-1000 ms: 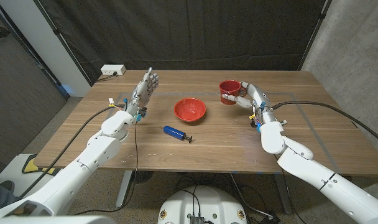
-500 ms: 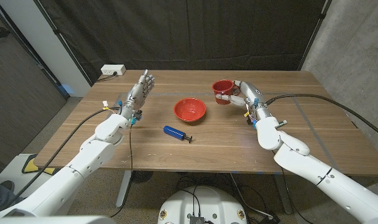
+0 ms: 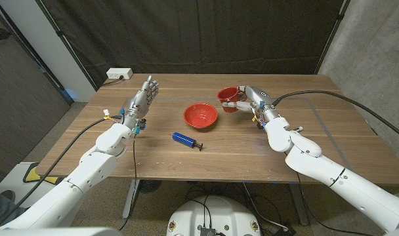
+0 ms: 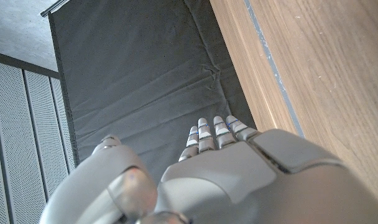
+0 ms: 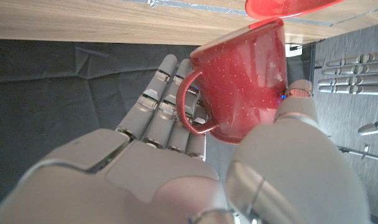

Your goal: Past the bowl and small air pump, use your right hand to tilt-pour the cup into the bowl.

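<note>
Head view: the right hand (image 3: 251, 98) grips the red cup (image 3: 228, 98), which has travelled left toward the red bowl (image 3: 201, 115) over the last second and now hangs just beside it, lifted and tilting. The blue air pump (image 3: 185, 139) lies in front of the bowl. The left hand (image 3: 142, 97) stands empty, fingers extended.

Left wrist view: the left hand (image 4: 226, 168) holds nothing.

Right wrist view: fingers (image 5: 161, 106) and thumb clamp the cup (image 5: 245, 74); the bowl's rim (image 5: 282, 7) is near its mouth, so pouring looks imminent.

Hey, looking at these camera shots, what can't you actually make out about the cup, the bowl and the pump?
- Cup contents: head view is too small, and the right wrist view shows only its outside wall.
- Bowl: cut off by the right wrist picture's edge.
- Air pump: too small in the head view for detail.
- Right robot hand finger contact: hidden behind the cup.
</note>
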Robot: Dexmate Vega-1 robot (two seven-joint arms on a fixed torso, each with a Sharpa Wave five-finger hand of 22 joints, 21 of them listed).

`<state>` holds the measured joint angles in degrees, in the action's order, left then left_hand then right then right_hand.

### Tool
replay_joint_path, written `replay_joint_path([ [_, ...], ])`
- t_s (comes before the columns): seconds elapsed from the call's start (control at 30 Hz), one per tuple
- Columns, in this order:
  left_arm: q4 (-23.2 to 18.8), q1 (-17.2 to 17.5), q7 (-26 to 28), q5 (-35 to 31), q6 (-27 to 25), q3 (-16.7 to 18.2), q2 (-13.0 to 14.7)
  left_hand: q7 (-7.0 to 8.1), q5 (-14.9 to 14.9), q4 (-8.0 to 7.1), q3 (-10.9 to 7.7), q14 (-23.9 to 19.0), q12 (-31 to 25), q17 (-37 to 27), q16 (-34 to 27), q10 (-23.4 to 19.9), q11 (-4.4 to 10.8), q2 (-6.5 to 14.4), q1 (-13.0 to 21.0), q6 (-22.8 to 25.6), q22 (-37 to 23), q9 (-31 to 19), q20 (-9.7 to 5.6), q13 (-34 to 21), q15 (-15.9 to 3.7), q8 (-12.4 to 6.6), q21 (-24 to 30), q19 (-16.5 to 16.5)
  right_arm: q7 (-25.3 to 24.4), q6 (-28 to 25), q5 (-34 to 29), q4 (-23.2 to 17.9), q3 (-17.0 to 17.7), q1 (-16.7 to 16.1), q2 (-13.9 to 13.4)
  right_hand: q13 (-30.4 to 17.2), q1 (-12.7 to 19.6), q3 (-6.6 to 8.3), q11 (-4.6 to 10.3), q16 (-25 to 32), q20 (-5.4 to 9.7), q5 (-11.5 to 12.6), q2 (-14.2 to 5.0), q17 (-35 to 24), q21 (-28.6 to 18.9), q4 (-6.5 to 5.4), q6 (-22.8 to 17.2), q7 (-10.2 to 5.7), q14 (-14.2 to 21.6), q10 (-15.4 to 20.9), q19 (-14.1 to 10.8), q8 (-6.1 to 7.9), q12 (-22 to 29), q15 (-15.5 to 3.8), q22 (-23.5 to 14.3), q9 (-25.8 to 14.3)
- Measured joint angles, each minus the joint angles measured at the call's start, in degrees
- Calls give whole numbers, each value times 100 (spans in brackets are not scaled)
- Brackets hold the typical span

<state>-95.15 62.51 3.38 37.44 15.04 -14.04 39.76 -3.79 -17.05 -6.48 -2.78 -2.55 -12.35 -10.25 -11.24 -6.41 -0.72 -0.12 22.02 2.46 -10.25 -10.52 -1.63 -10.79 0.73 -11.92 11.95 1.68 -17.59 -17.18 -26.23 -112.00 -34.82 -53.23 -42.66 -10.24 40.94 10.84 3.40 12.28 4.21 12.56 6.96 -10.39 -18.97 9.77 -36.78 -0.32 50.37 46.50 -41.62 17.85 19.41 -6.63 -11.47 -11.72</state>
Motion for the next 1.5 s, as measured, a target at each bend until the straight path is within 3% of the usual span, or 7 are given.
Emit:
replay_joint_path([
  [0.77,223,-304,-228,-3,-194,-311,-132,0,0,24,23,0,35,0,23,0,0,38,38,0,0,-27,0,0,0,9,0,-1,615,-257,-1042,5,-449,501,-130,-5,16,0,2,-65,0,-82,16,-1,39,0,-18,-20,-16,4,44,-38,-44,7,0,-11],
  [1.1,136,-285,-228,-27,-195,-322,-108,0,0,23,23,0,35,0,23,0,0,38,38,0,0,-30,0,0,0,9,0,-1,821,-276,-1327,40,-507,589,-100,0,16,0,31,-88,-32,-83,16,-2,39,0,-39,-42,-33,52,75,-54,-88,9,0,-15],
  [1.5,-64,-119,-52,-79,-123,-234,-75,0,0,23,23,-22,35,0,23,-9,-9,68,68,41,0,-29,69,0,23,9,0,-51,1145,-185,-1564,207,-700,913,24,-5,30,0,25,-88,-12,-126,29,-2,88,0,-81,-19,-95,85,95,-70,-110,8,28,-13],
])
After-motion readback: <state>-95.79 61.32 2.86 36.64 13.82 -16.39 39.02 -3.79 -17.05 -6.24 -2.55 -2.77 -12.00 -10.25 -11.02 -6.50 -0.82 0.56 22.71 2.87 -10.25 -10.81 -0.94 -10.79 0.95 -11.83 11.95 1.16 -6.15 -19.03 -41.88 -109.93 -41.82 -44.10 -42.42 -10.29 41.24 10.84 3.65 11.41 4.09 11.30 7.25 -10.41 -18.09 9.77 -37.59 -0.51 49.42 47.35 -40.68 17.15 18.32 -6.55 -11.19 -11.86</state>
